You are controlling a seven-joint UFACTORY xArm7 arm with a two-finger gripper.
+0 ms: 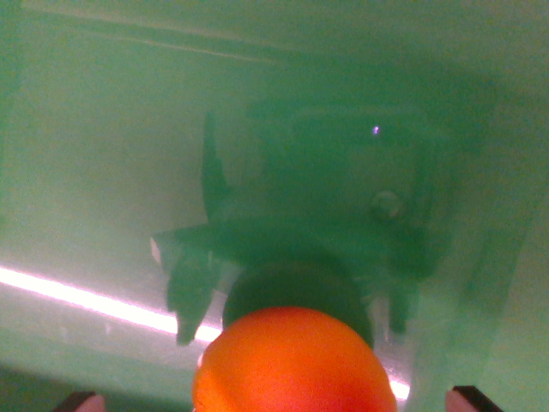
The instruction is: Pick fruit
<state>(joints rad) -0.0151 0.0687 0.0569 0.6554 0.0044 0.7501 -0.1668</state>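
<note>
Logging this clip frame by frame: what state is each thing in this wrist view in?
Orange fruit: whole, at the bottom centre, between the two fingertips; contact with them not visible.
Gripper: only the fingertips show, at the bottom corners, spread wide on either side of the fruit.
Green surface: glossy, carrying a dark reflection or shadow of the gripper and a bright light streak.

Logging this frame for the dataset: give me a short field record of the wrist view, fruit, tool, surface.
view: wrist camera, looking down
fruit: one orange round fruit, bottom centre, cut off by the lower edge
tool: only two dark fingertips at the bottom corners, one each side of the fruit
tool state: open; contact with the fruit not visible
surface: glossy green, carrying a dark reflection or shadow of the rig
light: bright streak across the lower left
</note>
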